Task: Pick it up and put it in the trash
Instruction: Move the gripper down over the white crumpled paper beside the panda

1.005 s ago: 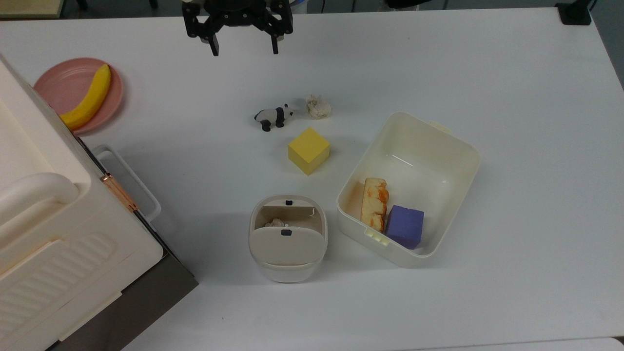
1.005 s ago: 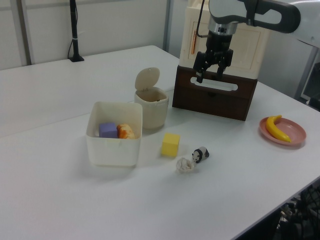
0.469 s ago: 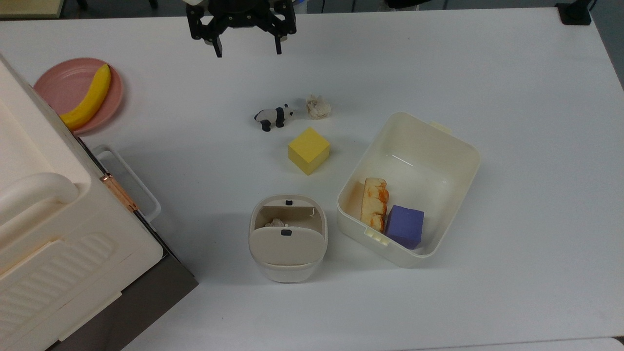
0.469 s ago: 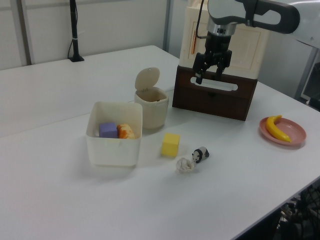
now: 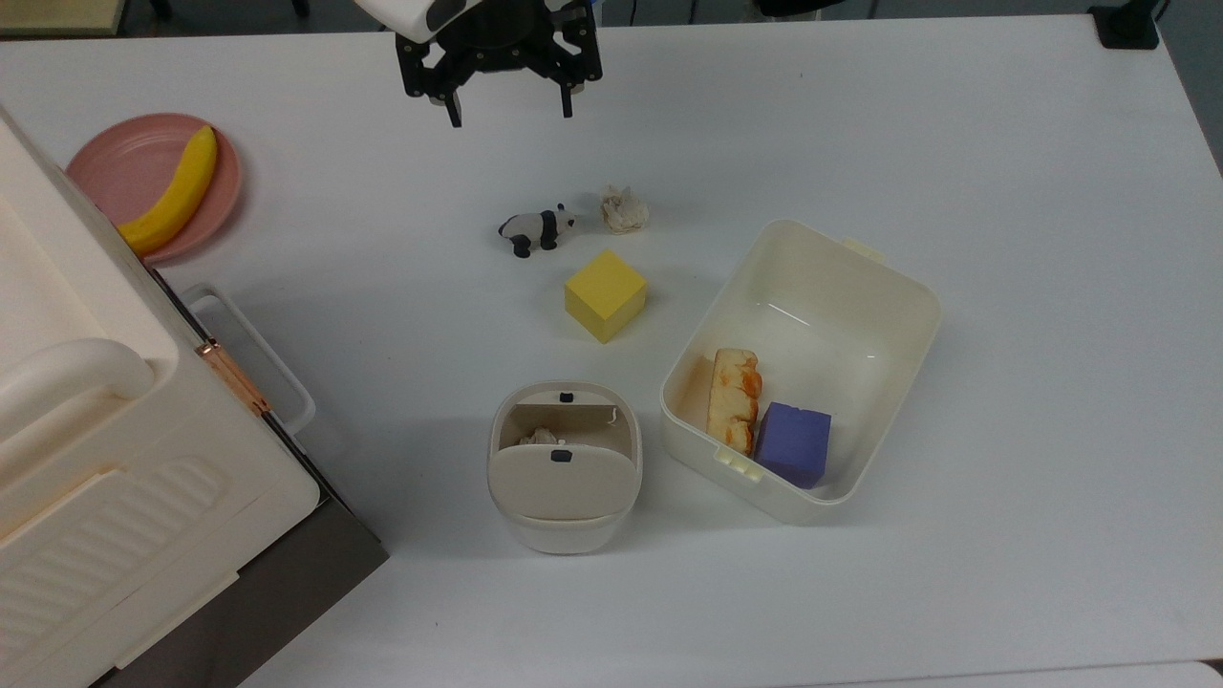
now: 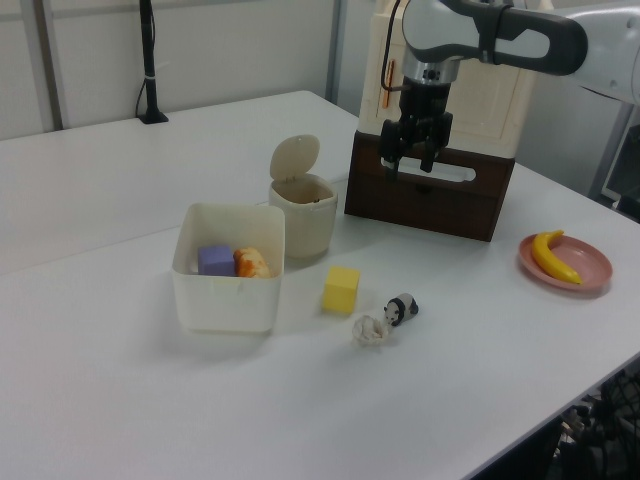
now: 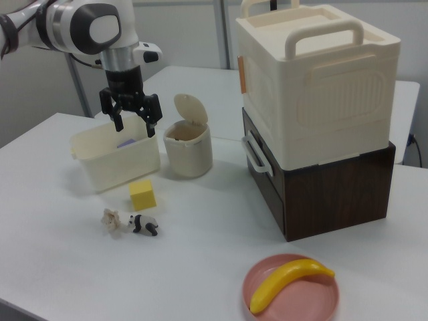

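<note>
The black two-finger tool [image 5: 508,103] is hanging in the air with its fingers spread apart and nothing between them, well above the white table [image 5: 955,143] and well apart from the task's thing. The small crumpled off-white paper wad [image 5: 624,209] is lying on the table, just beside the little black-and-white panda figurine [image 5: 535,229] and near the yellow foam cube [image 5: 605,295]; in the right view the wad [image 7: 111,221] is sitting at the panda's left. The small cream-white rounded-square bin with a swing flap lid [image 5: 564,466] is standing farther off, next to the larger cream rectangular tub [image 5: 889,287], with its flap tilted up and its mouth partly showing. Judging by its look, the wad is going to be very light, soft and springy, giving under the fingers rather than resisting, and unlikely to slip or break. It looks best taken across its middle from straight above, with the fingers coming down either side until they are nearly touching the table, and turned so that neither finger is nudging the panda. Being so light, it may cling to a finger when let go, so releasing it right over the bin's opening seems wise.
</note>
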Tool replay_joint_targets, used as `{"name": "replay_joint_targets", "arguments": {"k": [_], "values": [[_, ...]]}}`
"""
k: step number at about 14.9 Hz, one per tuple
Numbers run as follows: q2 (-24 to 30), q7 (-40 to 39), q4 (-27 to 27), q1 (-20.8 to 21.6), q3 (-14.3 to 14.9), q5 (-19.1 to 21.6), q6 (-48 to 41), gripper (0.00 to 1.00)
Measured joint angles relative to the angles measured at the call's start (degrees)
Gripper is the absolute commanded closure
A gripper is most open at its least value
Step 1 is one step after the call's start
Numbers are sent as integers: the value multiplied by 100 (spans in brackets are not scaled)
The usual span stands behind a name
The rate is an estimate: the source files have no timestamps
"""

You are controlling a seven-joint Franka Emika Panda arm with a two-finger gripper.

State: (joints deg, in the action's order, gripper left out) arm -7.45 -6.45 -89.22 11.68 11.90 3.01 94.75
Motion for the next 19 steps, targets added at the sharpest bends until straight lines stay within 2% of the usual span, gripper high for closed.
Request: {"name": "replay_joint_targets", "arguments": {"k": [6,9,15,17,19], "values": [[-130,-499,-171,235,29,-148,-1,3],[-143,-509,-566,839,315,-225,-4,3],[-172,-509,-1391,1641,548,-389,283,3],[-181,-509,-1656,1661,522,-394,588,4],[-207,-509,-1868,1512,295,-411,831,8]]}}
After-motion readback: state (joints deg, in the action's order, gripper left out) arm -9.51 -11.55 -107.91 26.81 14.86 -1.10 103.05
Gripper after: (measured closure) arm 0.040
